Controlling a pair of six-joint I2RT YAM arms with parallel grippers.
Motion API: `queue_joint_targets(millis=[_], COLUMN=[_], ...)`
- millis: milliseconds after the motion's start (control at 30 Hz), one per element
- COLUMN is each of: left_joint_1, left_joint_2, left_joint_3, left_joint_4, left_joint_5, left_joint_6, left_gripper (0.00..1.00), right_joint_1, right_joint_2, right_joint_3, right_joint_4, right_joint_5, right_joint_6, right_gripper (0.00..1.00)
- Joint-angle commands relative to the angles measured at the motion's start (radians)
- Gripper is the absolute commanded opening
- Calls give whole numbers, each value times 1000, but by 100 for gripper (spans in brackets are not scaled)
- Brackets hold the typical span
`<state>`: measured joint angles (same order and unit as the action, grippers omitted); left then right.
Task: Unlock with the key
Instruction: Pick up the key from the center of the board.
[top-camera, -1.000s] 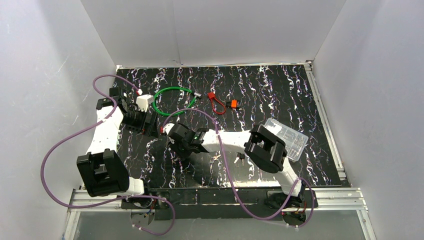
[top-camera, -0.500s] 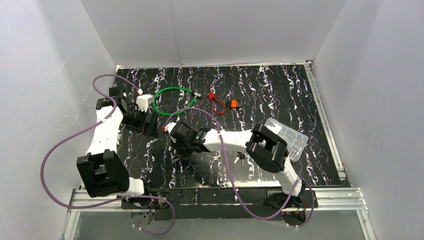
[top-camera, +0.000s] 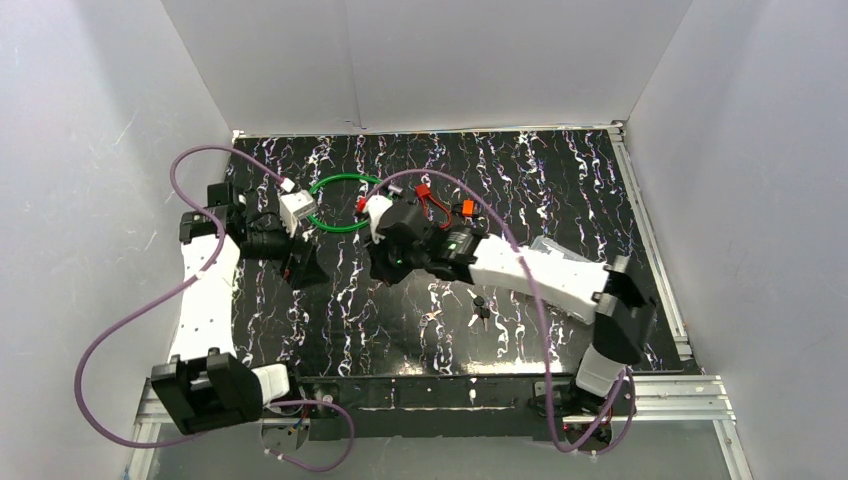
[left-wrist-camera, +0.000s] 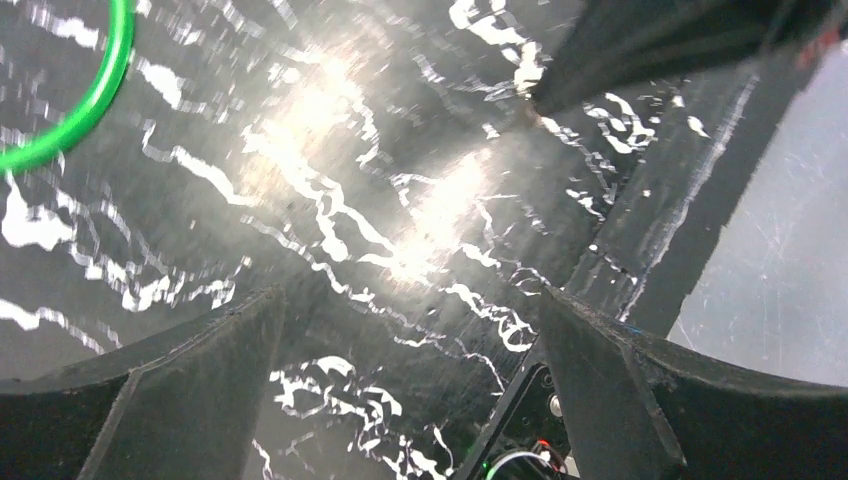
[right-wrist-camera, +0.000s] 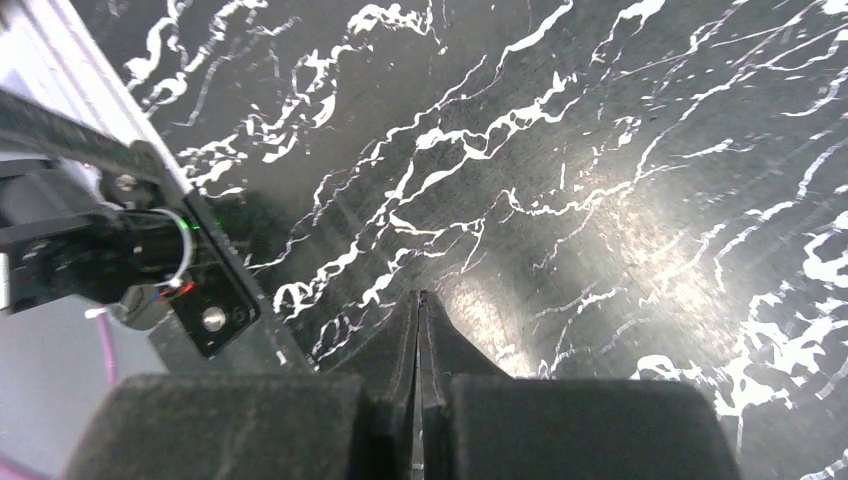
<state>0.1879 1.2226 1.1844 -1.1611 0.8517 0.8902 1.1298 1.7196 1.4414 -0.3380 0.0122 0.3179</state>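
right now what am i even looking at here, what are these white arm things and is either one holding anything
Two robot arms are bolted at the near edge of a black marbled table. The wide picture looks down from above and behind them; the other two come from a camera on each wrist, each looking down at the table. On the table lie a green cable loop, a red lock, a small orange item and loose keys. The left tool is wide open over bare table. The right tool is shut, nothing between its fingers. Neither holds anything.
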Motion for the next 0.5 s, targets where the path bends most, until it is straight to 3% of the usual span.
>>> queue_joint_targets(millis=[0,100,333,467], left_joint_1=[4,-1,-27,-33], left_joint_2=[-104,-197,-458,-477], left_joint_3=[-23,-63,-190,-190], left_joint_4=[-218,-276,-146,-146], left_joint_5=[271,367,475,527], left_joint_6=[358,487,505,591], left_gripper=[98,98,95,98], right_joint_1=[-7,-8,-8,-9], right_joint_2=[-134,-216,-366,-394], right_joint_3=[-7,-5,2,28], right_joint_4=[-95,-129,-147,-143], right_joint_5=[-44,-59,-104,-136], right_joint_6=[27,32,87,124], right_gripper=[1,1,1,1])
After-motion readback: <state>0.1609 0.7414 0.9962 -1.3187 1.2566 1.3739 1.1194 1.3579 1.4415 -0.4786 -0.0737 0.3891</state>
